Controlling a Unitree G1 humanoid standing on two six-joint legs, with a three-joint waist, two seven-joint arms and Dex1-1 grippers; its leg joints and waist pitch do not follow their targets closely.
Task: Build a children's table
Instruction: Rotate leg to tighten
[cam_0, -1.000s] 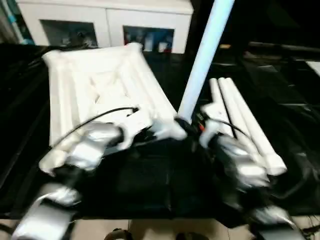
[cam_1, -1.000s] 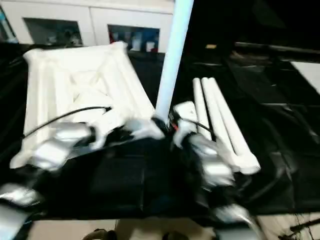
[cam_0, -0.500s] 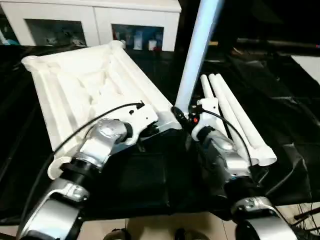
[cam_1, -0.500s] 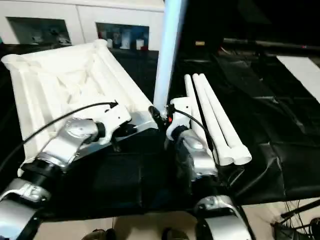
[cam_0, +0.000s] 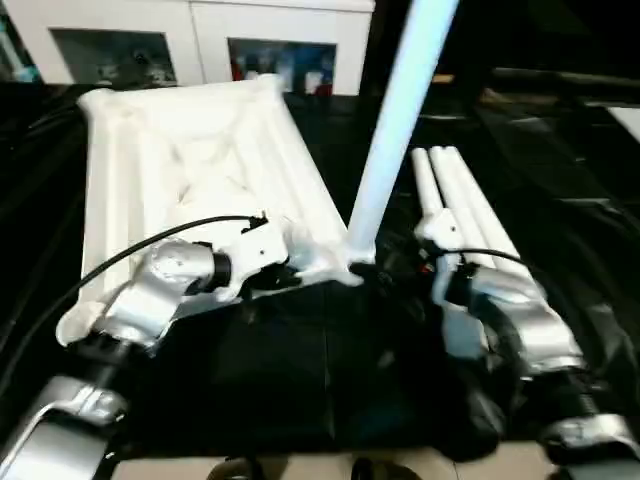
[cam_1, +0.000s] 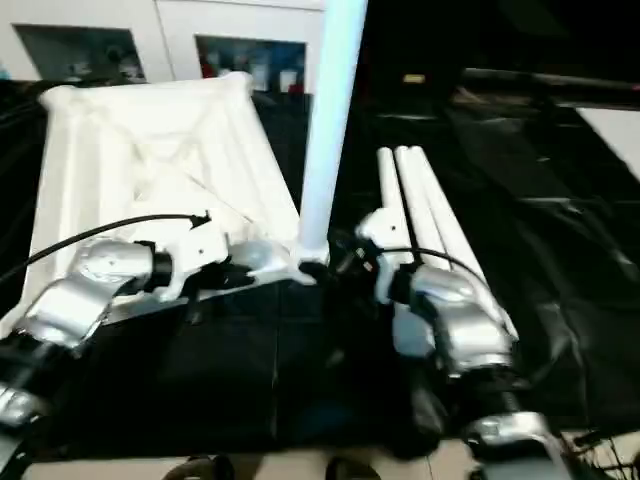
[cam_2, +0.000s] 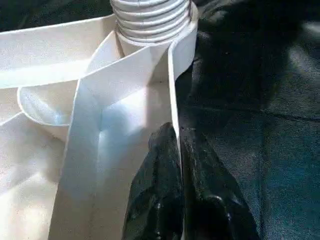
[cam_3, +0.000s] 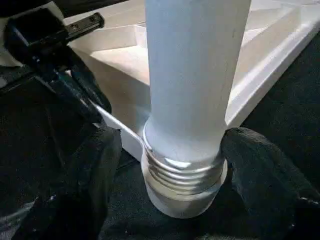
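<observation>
Two grippers work at the same corner of the top (cam_0: 190, 160), the corner nearest the robot on its right side. The top lies ribbed side up on a black cloth (cam_0: 320, 370).

The left gripper (cam_2: 175, 150) is pinched almost shut on the top's thin side wall, just beside the corner socket (cam_2: 150, 45): one black finger (cam_2: 150, 190) sits inside the wall, the other outside, and both press against the plastic.

The right gripper (cam_3: 175, 145) stands wide apart, one finger (cam_3: 95, 170) on each side of the upright leg (cam_3: 195, 75). In the right wrist view its pads sit close beside the leg's threaded end (cam_3: 182, 175); whether they touch it cannot be told. The fingers are not clamped on the leg.

That leg (cam_0: 395, 120) stands upright in the corner socket and runs up out of the head views. Its thread is partly exposed above the socket's rim, so several ridges show between the smooth tube and the top.

Three more legs (cam_0: 465, 210) lie side by side on the cloth just beyond the upright leg on the robot's right, close to the right forearm (cam_0: 520, 320).

Beyond the far edge of the top stands a white cabinet (cam_0: 200, 30) with dark shelf openings holding small items too blurred to identify. No writing or brand mark can be read anywhere.
</observation>
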